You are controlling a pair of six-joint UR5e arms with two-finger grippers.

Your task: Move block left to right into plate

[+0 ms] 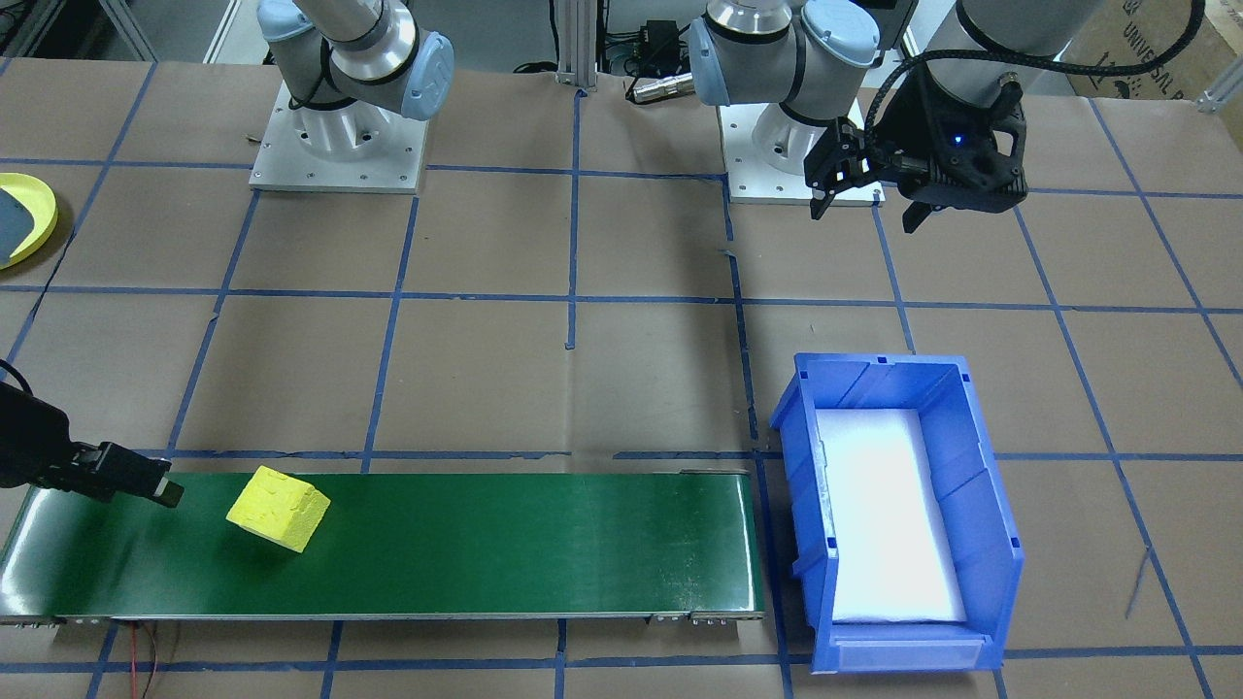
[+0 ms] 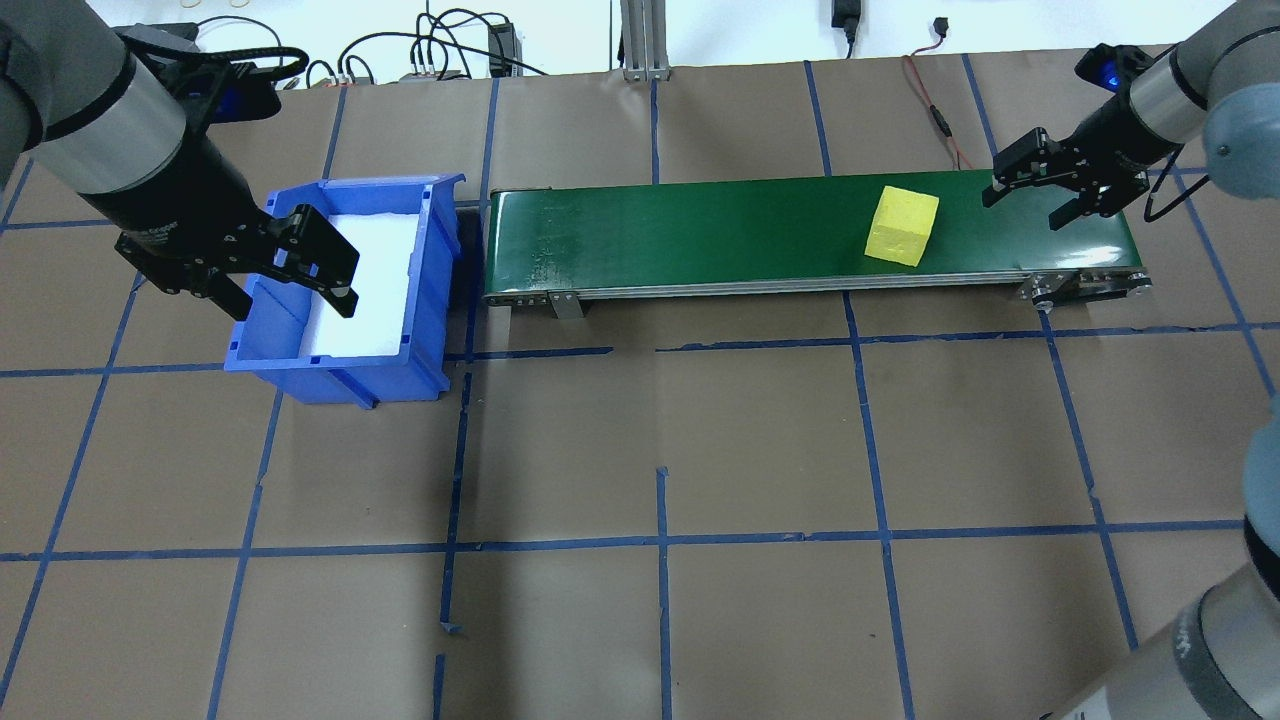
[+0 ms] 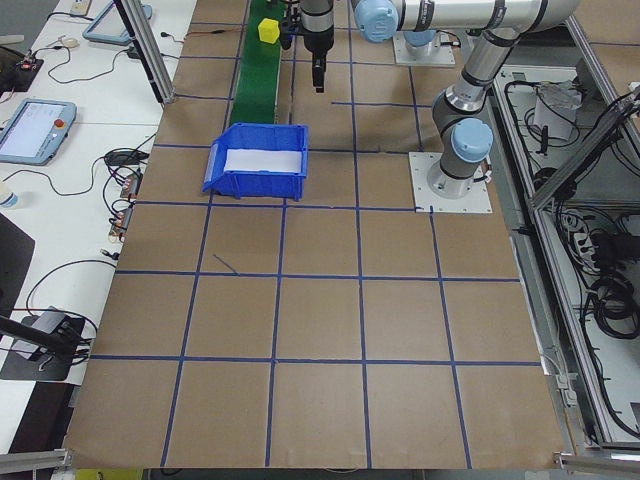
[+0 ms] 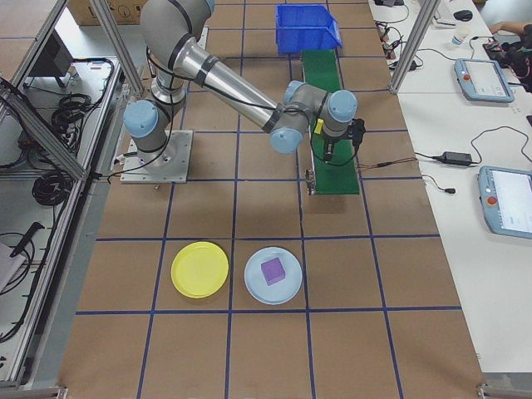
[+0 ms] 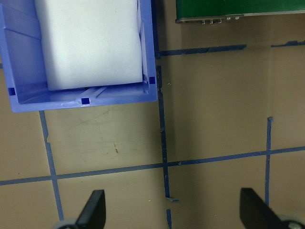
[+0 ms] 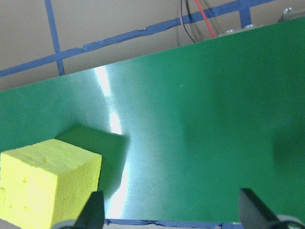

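Block sits on the green conveyor belt in the overhead view, just left of the right gripper, whose fingers stand apart over the belt's end. Facing the robot, the left gripper hangs open and far off, so the right arm is nearer. From the right wrist, the block lies low and left. From the right side, the yellow plate waits well apart.

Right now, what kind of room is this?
Probably a robot lab: a taped-grid table with a small green conveyor belt, two arms with the left gripper and right gripper, and teach pendants on side desks.
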